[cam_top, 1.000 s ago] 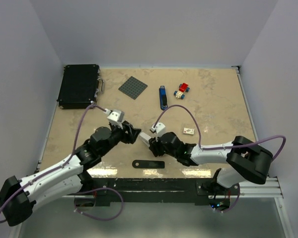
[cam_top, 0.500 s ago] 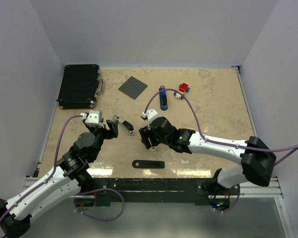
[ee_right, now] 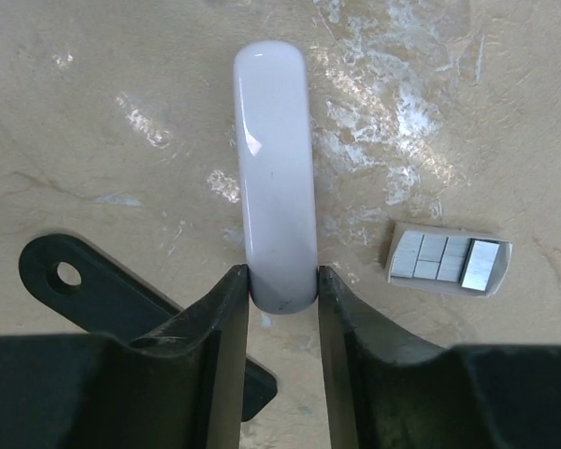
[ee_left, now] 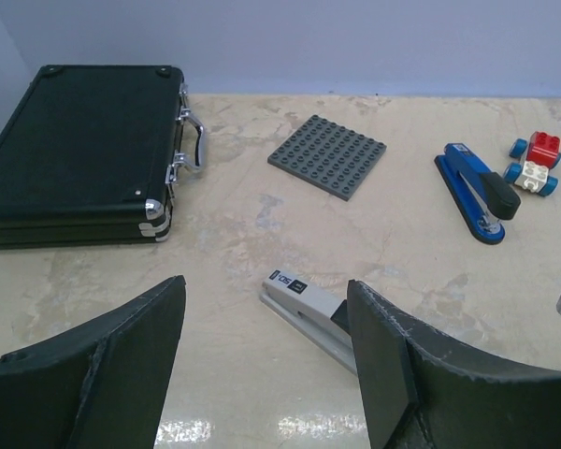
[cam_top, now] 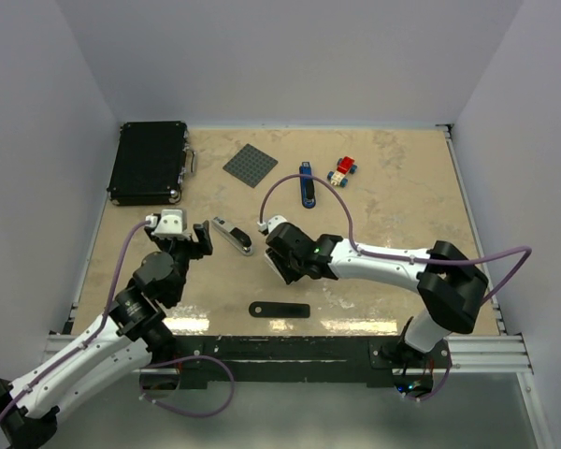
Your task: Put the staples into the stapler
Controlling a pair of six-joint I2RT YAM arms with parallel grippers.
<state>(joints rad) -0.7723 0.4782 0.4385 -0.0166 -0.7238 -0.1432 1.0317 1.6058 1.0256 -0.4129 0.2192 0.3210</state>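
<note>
Done: staples (ee_right: 449, 259) uncovered.
To do: fill grey stapler (ee_left: 313, 313).
Left end effector (ee_left: 262, 313): wide, empty.
Right end effector (ee_right: 282, 281): pinches white bar (ee_right: 273, 159).

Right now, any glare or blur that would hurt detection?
Top external: sharp; glare band along the near edge of the table. Left wrist: sharp past the left gripper, reflections low between its dark fingers; grey stapler reads clearly. Right wrist: speckled glare on the table, highlight on the white rounded piece clamped by the right gripper; staples are distinct.
</note>
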